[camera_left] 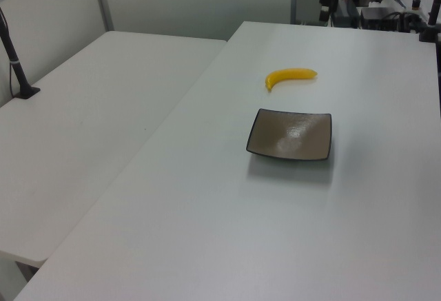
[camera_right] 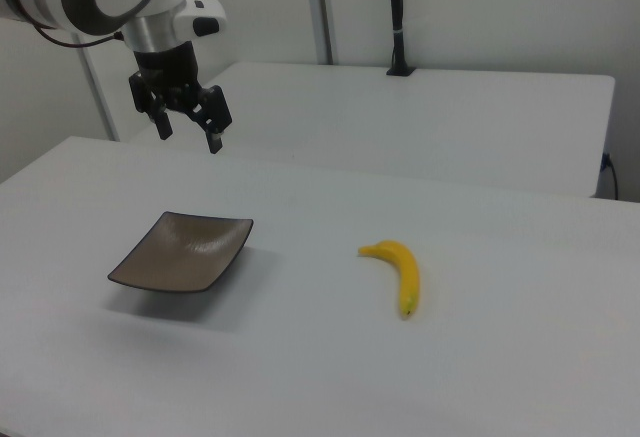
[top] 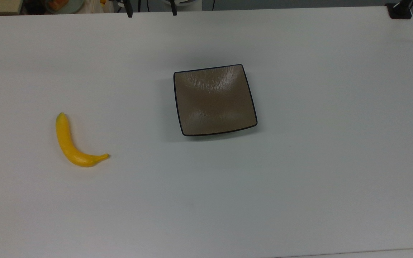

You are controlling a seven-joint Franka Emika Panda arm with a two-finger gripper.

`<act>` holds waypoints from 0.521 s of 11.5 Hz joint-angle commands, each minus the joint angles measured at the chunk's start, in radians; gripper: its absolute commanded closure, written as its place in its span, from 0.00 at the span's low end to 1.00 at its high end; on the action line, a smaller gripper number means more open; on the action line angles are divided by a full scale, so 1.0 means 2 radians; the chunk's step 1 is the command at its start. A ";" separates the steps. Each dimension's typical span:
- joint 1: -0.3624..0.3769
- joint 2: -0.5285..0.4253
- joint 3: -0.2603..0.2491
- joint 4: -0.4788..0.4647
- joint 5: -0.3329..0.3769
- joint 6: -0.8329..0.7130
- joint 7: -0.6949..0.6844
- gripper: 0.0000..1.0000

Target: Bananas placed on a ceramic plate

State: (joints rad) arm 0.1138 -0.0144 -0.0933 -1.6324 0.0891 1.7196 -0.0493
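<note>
White table (camera_right: 520, 357): banana (camera_right: 399, 270) well apart from raised, apparently open gripper (camera_right: 188, 123).

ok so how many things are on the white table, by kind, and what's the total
banana: 1, yellow, lying on the table apart from the plate
plate: 1, square, brown with a black rim, nothing on it
total: 2
The tool hangs above the table, open, holding nothing, so it is not counted.
</note>
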 commanded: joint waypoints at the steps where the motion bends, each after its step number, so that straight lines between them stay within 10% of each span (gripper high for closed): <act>1: 0.003 -0.004 0.011 -0.015 0.001 0.011 0.002 0.00; 6: 0.003 -0.002 0.014 -0.016 0.000 0.013 -0.006 0.00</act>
State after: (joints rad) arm 0.1144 -0.0091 -0.0681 -1.6429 0.0891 1.7232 -0.0495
